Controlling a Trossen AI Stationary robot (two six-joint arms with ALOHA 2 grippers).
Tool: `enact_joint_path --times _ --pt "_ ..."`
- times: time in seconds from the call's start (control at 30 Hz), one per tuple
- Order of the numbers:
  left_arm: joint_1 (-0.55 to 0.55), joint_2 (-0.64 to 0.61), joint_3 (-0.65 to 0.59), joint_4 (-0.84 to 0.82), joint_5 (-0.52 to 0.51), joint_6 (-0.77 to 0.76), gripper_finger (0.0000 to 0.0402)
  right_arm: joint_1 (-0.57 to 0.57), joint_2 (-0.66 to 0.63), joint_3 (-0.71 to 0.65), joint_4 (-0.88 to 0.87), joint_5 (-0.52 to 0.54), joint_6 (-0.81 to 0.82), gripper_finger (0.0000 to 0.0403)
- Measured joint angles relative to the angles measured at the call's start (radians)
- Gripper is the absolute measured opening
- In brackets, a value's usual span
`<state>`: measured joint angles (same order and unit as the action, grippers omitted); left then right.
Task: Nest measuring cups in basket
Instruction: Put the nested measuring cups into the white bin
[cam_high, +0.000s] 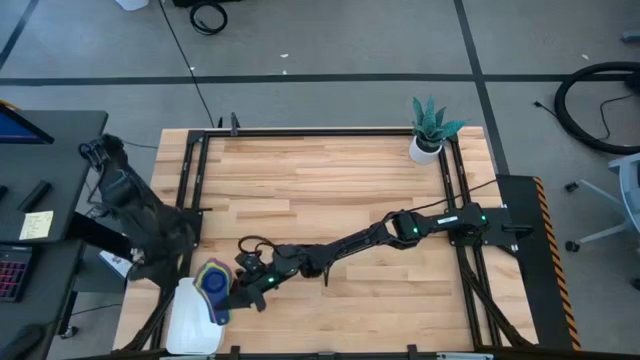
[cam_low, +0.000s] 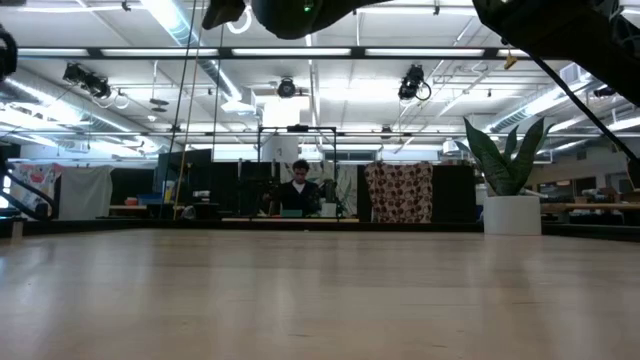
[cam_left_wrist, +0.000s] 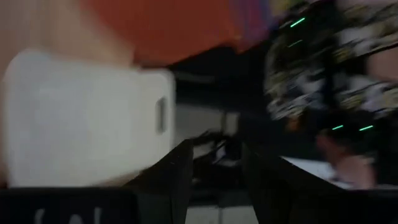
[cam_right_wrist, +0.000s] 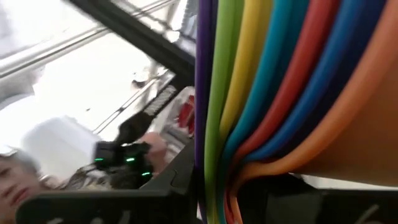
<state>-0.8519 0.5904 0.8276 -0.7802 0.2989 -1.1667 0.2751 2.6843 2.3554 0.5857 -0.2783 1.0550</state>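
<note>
Right gripper (cam_high: 243, 291) clamped on nested measuring cups (cam_high: 214, 283) over basket (cam_high: 190, 318)

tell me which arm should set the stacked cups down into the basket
Right, probably. Its fingers are clamped on the nested rainbow-coloured plastic measuring cups, right at the white shallow plastic basket. The left arm is folded back at the table's edge.

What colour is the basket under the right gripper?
White; the basket shows best in the high view.
</note>
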Motion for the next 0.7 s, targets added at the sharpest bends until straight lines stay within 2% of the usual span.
enact_joint_path --times 0.1,0.2,0.3,0.53,0.7 --pt "-0.052 0.053 0.0 -0.094 -0.02 -0.001 0.0141 -0.003 0.0 0.0 0.061 -0.04 -0.003 0.0077" --pt "-0.101 0.107 -0.001 -0.149 -0.121 -0.002 0.0141 -0.004 -0.001 0.0 0.139 -0.077 0.011 0.0077" --pt "-0.141 0.158 -0.001 -0.131 -0.187 -0.002 0.0141 -0.004 -0.001 0.0 0.234 -0.125 0.021 0.0077" --pt "-0.218 0.306 -0.001 -0.106 -0.259 -0.079 0.0141 -0.022 -0.004 0.0 0.497 -0.193 0.074 0.0077" --pt "-0.249 0.443 -0.001 -0.077 -0.29 -0.08 0.0141 -0.043 -0.008 0.001 0.567 -0.195 0.138 0.0077"
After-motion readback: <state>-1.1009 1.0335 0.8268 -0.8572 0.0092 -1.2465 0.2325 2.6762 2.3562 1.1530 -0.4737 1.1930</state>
